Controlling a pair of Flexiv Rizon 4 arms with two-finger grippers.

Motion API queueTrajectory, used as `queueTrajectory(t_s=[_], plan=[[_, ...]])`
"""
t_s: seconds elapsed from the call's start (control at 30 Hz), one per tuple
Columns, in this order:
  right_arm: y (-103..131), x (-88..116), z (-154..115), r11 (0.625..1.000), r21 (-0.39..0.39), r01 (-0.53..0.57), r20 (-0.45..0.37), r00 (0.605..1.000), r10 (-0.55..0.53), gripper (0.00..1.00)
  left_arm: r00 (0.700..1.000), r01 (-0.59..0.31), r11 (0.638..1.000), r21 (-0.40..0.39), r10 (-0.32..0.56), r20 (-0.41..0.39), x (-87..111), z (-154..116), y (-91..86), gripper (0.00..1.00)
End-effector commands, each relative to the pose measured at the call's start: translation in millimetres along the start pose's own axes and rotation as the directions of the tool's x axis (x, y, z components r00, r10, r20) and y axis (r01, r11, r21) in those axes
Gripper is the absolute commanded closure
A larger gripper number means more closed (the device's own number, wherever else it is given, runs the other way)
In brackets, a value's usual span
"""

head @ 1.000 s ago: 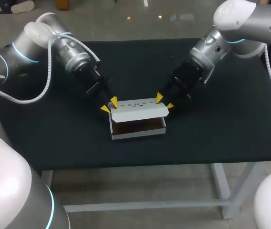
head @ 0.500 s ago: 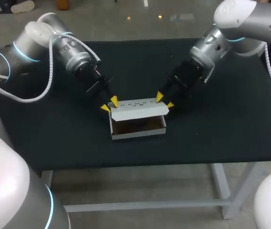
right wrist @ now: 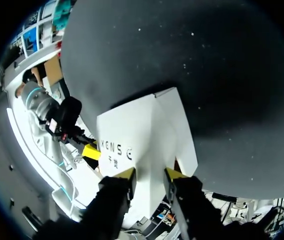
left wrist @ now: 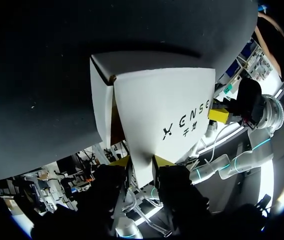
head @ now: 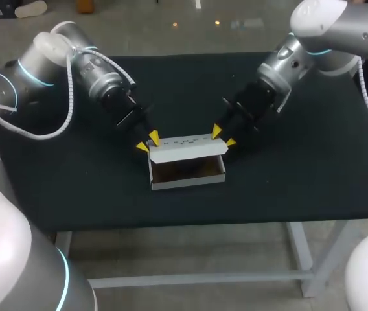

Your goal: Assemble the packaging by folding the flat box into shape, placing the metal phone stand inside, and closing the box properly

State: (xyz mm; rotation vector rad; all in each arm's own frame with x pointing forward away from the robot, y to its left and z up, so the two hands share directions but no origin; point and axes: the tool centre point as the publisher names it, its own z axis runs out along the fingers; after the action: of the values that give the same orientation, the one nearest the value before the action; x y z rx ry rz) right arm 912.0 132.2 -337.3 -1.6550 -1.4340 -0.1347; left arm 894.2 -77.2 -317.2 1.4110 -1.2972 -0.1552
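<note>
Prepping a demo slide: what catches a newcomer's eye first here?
A white box sits in the middle of the black table, its lid partly raised. The left gripper pinches the lid's left end and the right gripper its right end.

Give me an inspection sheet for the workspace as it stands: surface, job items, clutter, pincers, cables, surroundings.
Surface: black table, bare around the work.
Job's things: white box folded into shape near the table's front middle, with its lid raised and the brown inside showing. Phone stand: cannot be made out inside.
Clutter: nothing seen.
Grippers: left pincer is shut on the lid's left end and right pincer on its right end. Each wrist view shows the flap between the yellow tips.
Cables: left arm's cable loops off the arm, above the table's left side. Right arm's cable hangs by the right edge. Neither is near the box.
Surroundings: nothing seen reaching over the table.
</note>
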Motion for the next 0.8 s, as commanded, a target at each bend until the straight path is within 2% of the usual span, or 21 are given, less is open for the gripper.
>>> queueTrajectory(t_s=[0.03, 0.8], plan=[[4.5, 6.7, -0.5, 1.000, 0.026, -0.004, 0.004, 1.000, 0.004, 0.62, 1.000, 0.006, 0.994, -0.107, -0.005, 0.006, 5.2, -4.3, -9.2, 0.72], [6.7, 14.4, -4.2, 0.998, 0.066, -0.023, 0.001, 1.000, 0.023, 0.62, 0.999, 0.031, 0.991, -0.131, -0.030, 0.009, 12.6, -9.6, -5.7, 0.76]])
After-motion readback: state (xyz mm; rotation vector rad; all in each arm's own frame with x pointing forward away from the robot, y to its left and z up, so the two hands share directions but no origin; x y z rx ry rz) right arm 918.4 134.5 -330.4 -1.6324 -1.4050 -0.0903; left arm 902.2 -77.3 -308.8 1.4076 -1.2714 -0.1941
